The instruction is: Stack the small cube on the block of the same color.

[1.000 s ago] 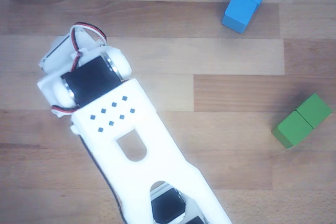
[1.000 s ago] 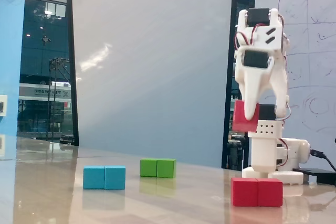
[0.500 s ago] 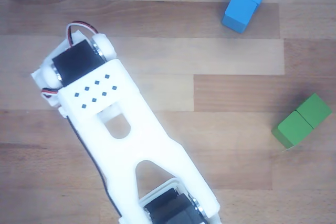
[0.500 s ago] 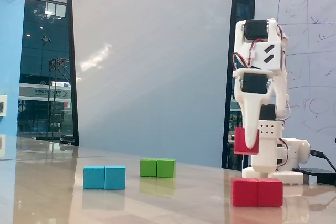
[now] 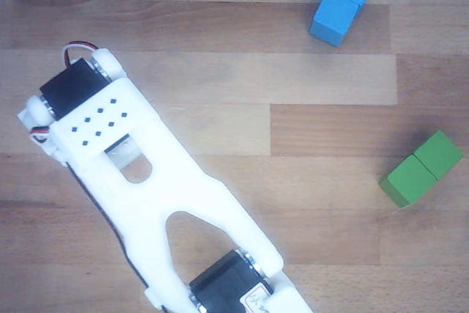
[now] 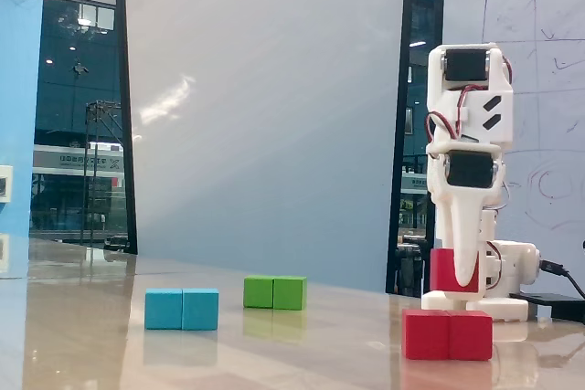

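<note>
In the fixed view my gripper (image 6: 464, 279) points straight down and is shut on the small red cube (image 6: 442, 271). It holds the cube a little above the red block (image 6: 448, 334), with a narrow gap between them. The block lies on the table at the front right and has a groove across its middle. In the other view, which looks down from above, my white arm (image 5: 146, 181) covers the cube, the red block and the fingertips.
A blue block (image 6: 182, 309) lies at the left and a green block (image 6: 274, 292) behind it in the fixed view. In the other view the blue block (image 5: 341, 3) is top right and the green block (image 5: 421, 168) at the right. The arm's base (image 6: 512, 267) stands behind the red block.
</note>
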